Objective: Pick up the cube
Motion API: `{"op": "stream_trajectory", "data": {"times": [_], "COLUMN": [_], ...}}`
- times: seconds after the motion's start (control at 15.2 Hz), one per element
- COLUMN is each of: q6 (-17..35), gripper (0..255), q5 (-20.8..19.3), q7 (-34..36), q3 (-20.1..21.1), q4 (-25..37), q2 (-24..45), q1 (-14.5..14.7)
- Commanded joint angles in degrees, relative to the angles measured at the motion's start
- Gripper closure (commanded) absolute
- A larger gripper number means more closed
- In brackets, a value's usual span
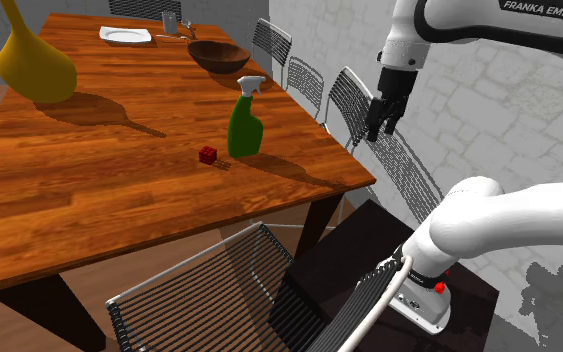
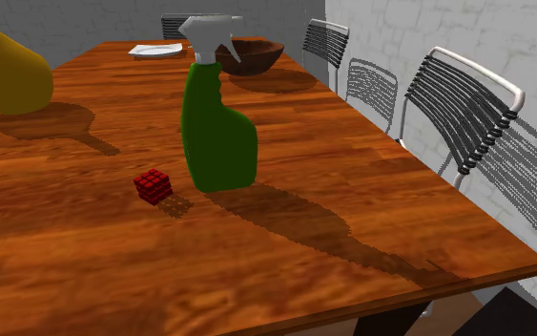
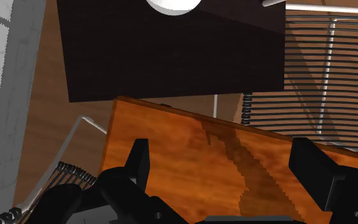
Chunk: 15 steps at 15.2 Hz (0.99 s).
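1. Since the small red cube (image 1: 208, 154) lies on the brown wooden table (image 1: 89, 170) just beside the green plastic spray bottle (image 1: 244, 125), at the bottle's left in the shoulder view, a descent from straight above looks safest.
2. Fingers should straddle the cube without brushing the bottle, which would likely tip easily.
3. Well apart from the bottle, past the table's edge and higher than the bottle's top, the black two-finger gripper (image 1: 380, 133) points downward.
4. Its claw is released, fingers spread, grasping nothing.
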Motion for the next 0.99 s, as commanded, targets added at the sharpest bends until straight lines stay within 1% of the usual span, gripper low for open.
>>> {"op": "stream_trajectory", "data": {"times": [0.0,0.46,0.73,0.92], "q6": [0.0,10.5,16.2,20.1], "gripper": [0,0,0,0], "q5": [0.0,5.4,7.1,7.6], "q7": [0.0,9.3,14.5,18.4], "q3": [0.0,7.4,11.4,14.1], "q4": [0.0,1.3,3.8,6.5], "q2": [0.0,8.7,15.1,20.4], "q1": [0.0,2.0,2.8,3.1]}}
